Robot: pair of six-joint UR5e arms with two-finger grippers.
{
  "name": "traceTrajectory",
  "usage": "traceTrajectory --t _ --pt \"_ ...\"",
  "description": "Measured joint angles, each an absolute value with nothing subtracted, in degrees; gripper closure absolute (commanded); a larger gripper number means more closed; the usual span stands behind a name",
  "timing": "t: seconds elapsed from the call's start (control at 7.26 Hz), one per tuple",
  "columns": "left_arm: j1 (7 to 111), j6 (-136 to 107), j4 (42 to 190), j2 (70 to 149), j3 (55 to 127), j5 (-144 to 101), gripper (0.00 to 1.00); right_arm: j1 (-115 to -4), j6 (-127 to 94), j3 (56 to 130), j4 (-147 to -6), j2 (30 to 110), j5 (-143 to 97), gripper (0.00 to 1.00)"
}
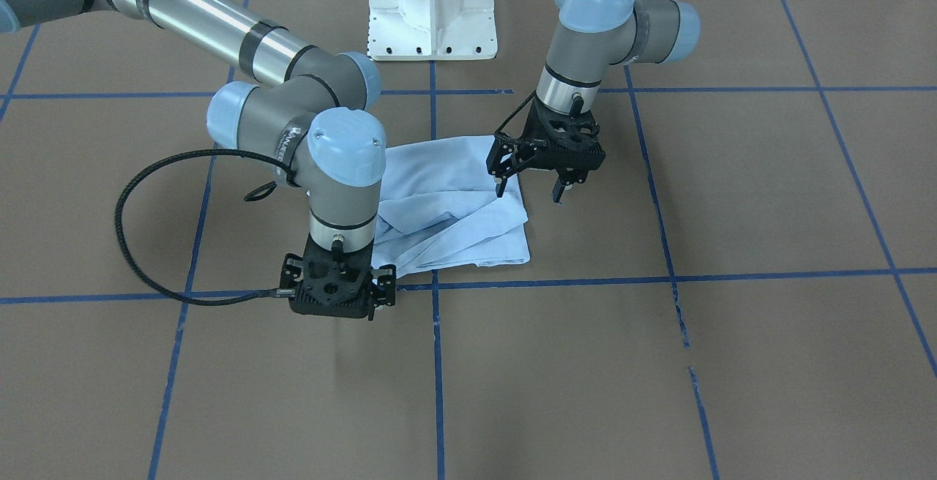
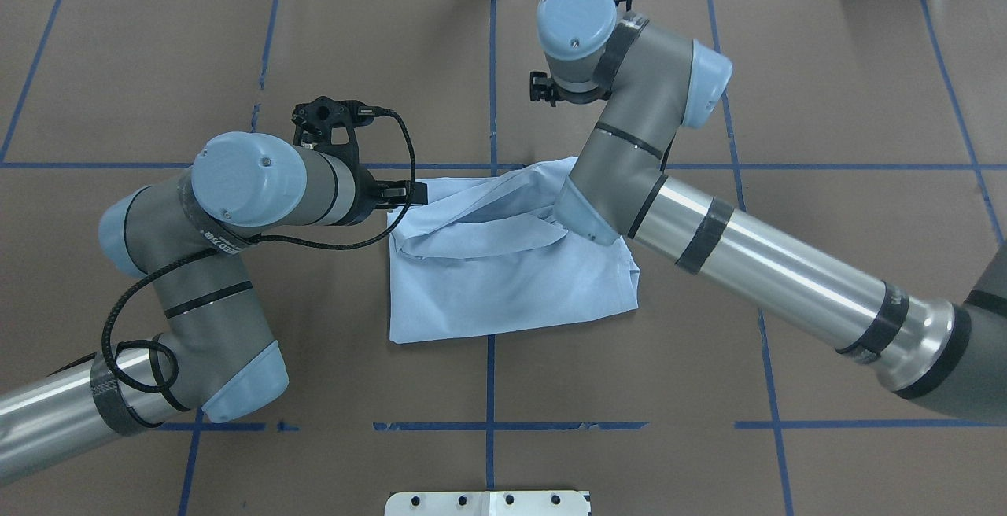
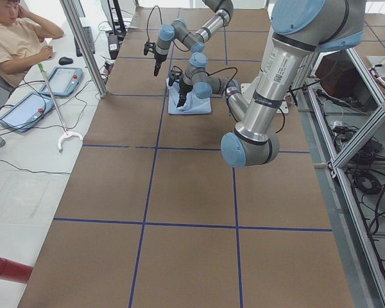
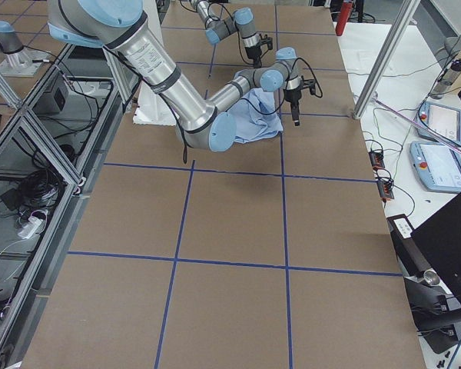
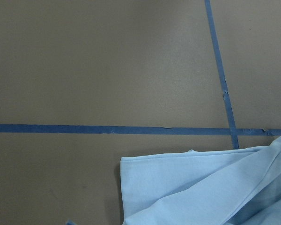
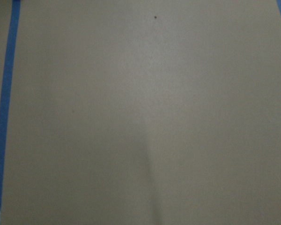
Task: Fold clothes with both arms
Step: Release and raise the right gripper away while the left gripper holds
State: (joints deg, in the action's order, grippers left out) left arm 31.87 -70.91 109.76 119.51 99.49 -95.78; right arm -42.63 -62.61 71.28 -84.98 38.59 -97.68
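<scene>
Light blue T-shirt point(image 2: 511, 288): lies part-folded at the centre of the table point(image 2: 197, 52), top layers rumpled; we judge folding unfinished.
Left gripper point(image 1: 528, 193): jaws wide, empty, hovering above the shirt's edge.
Right gripper point(image 1: 351, 303): low beside shirt's corner; we cannot tell its spread.

The left hand point(image 1: 528, 189) hangs fingers-down, jaws spread wide; the right hand point(image 1: 338, 298), reaching farther out, points down at a slight tilt, its spread impossible to tell.

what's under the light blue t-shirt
Only the brown table and a blue tape line that runs in under the t-shirt show. The folded cloth covers everything beneath it, so anything else there cannot be seen.
</scene>
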Motion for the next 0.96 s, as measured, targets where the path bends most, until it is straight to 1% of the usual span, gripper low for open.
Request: traceTrajectory --t 0.28,0.55,0.96 --pt "29.61 -73.14 109.63 120.02 96.84 -94.92 0.00 -45.81 -62.27 71.35 -84.15 37.81 -103.18 0.00" --pt "25.21 -73.95 109.32 120.14 95.95 -91.83 0.00 -46.09 -62.17 71.70 -82.99 38.33 -104.12 0.00" --pt "23.90 -73.95 108.84 120.25 95.24 -90.70 0.00 -45.93 -62.12 71.72 -81.23 39.27 -104.16 0.00"
